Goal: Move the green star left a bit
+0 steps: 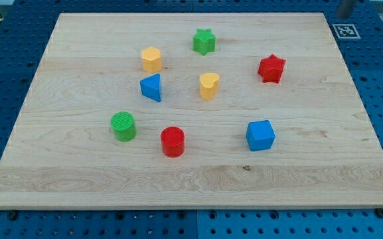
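The green star [204, 41] sits near the top middle of the wooden board [78, 172]. A yellow hexagonal block [151, 59] lies to its lower left and a yellow heart-shaped block [209, 85] below it. Only a short grey stub of my rod shows at the view's top right edge. My tip [343, 14] is off the board, beyond its top right corner, far to the right of the green star and touching no block.
A blue triangular block [151, 87], a green cylinder [123, 126], a red cylinder [172, 141], a blue cube [260, 135] and a red star-like block [271, 68] lie on the board. A black-and-white marker tag [345, 30] lies by the top right corner.
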You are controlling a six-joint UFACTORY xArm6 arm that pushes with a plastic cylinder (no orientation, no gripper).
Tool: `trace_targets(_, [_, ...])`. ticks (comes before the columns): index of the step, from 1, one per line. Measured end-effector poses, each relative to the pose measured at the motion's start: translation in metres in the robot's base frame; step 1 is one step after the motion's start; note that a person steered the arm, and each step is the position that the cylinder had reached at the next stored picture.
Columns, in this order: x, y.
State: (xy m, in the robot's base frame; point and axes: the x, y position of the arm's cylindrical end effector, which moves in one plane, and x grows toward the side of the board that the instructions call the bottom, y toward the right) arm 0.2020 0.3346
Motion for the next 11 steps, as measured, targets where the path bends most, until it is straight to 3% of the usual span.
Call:
trace_targets(5, [0.003,-0.002])
trace_targets(7, [0.063,-0.137])
trace_targets(8, [0.095,-0.166])
trace_targets(11, [0.093,-0.366])
